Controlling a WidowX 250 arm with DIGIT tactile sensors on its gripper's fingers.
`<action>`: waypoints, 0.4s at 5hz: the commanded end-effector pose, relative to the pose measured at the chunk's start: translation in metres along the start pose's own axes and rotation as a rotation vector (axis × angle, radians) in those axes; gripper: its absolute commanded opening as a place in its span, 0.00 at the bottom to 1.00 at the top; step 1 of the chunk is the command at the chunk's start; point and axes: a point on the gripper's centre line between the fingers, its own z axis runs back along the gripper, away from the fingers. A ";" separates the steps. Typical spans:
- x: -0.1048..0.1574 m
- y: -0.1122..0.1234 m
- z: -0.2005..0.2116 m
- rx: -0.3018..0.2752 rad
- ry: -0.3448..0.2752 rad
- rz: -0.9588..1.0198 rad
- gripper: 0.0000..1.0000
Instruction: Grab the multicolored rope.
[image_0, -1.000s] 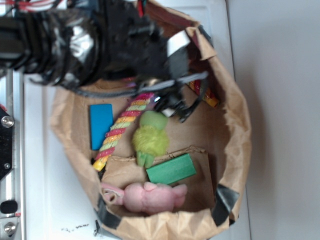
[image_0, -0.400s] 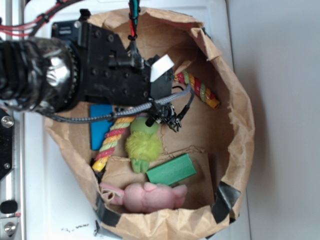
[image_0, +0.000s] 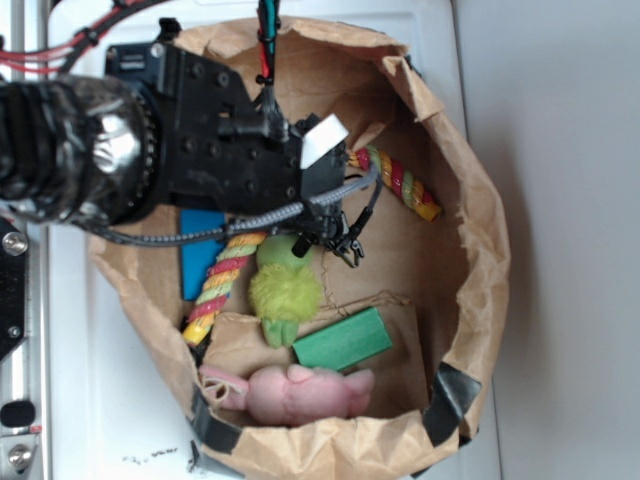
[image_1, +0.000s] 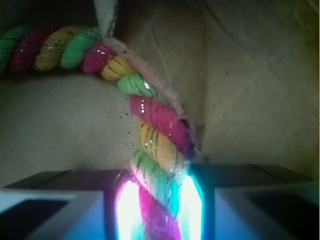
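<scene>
— Can you see the gripper (image_1: 159, 210)?

— Yes, from the wrist: its pads (image_1: 75, 205) are clamped on the multicolored rope (image_1: 155, 140), glare washing out the contact. From outside, the black arm (image_0: 200, 150) covers the rope's middle.

— Where's the rope, then?

— In the paper bag (image_0: 480, 250); one yellow end lies by the bag's left wall, the other toward its upper right rim, and the green plush (image_0: 285, 290) lies beside it.
</scene>
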 end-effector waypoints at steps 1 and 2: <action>0.040 -0.015 0.045 -0.102 0.003 0.012 0.00; 0.052 -0.026 0.084 -0.169 0.030 -0.011 0.00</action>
